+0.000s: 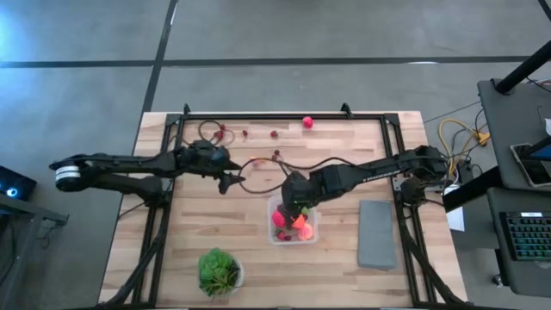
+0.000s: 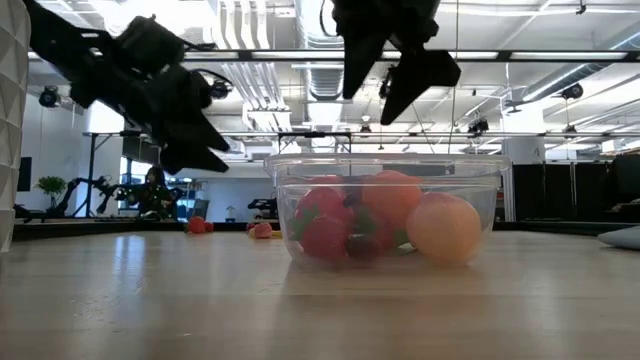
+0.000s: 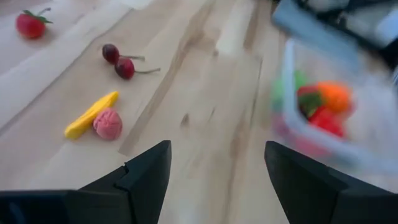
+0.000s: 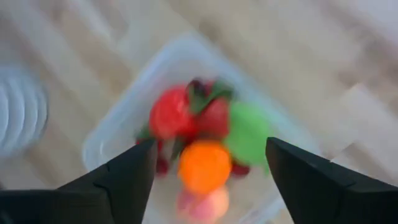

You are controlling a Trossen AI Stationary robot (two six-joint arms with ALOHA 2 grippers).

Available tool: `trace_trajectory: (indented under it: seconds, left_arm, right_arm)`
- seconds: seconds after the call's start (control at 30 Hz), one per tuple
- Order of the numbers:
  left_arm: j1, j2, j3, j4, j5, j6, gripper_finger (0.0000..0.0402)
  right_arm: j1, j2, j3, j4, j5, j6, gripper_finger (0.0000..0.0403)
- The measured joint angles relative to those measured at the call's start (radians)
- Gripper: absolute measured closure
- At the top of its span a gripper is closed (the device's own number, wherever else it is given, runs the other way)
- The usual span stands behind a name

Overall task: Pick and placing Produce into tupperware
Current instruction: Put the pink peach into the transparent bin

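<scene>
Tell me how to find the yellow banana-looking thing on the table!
Start at the clear plastic tupperware full of toy produce in the middle of the wooden table. Look toward the open left gripper; just past it lies a long, thin yellow piece. It touches a round pink berry and is the only long yellow thing among round red ones.

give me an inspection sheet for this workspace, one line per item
surface: wooden table.
job's things: tupperware mid-table holds red, orange and green produce; loose pieces lie along the far side.
clutter: grey slab at right, plant in white bowl at front.
grippers: right gripper open, empty, above the tupperware; left gripper open, empty, beside it.
cables: dark cables run across the far table; yellow ones hang off the right edge.
surroundings: desk with keyboard at right.
</scene>
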Motion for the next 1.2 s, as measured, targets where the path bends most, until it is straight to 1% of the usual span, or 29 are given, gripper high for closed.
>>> trace_trajectory:
  seconds: [0.13, 0.2, 0.33, 0.43, 0.53, 0.67, 0.8, 0.93, 1.2]
  left_arm:
    - [0.000, 0.154, 0.062, 0.002, -0.005, 0.150, 0.0157]
    - [0.000, 0.231, 0.098, 0.004, -0.022, 0.181, 0.0157]
    - [0.000, 0.359, 0.169, 0.004, -0.123, 0.188, 0.0157]
    - [0.001, 0.419, 0.213, 0.002, -0.190, 0.190, 0.0157]
    - [0.000, 0.447, 0.245, -0.001, -0.200, 0.191, 0.0157]
    - [0.000, 0.456, 0.266, -0.007, -0.204, 0.191, 0.0157]
    - [0.001, 0.465, 0.267, -0.012, -0.230, 0.177, 0.0159]
    - [0.001, 0.465, 0.265, -0.008, -0.238, 0.084, 0.0175]
    - [0.001, 0.469, 0.265, 0.002, -0.240, 0.134, 0.0224]
  right_arm:
    - [-0.029, -0.053, 0.000, -0.002, 0.148, 0.041, 0.0093]
    - [-0.044, -0.082, 0.000, -0.004, 0.208, 0.056, 0.0089]
    - [-0.065, -0.151, 0.000, -0.030, 0.285, 0.076, 0.0084]
    - [-0.078, -0.196, 0.000, -0.073, 0.335, 0.076, 0.0083]
    - [-0.084, -0.231, 0.000, -0.129, 0.394, 0.076, 0.0083]
    - [-0.107, -0.267, 0.000, -0.228, 0.410, 0.070, 0.0083]
    - [-0.158, -0.301, -0.001, -0.318, 0.438, 0.045, 0.0087]
    - [-0.231, -0.343, -0.002, -0.321, 0.444, -0.094, 0.0090]
    - [-0.375, -0.404, -0.003, -0.306, 0.446, -0.345, 0.0088]
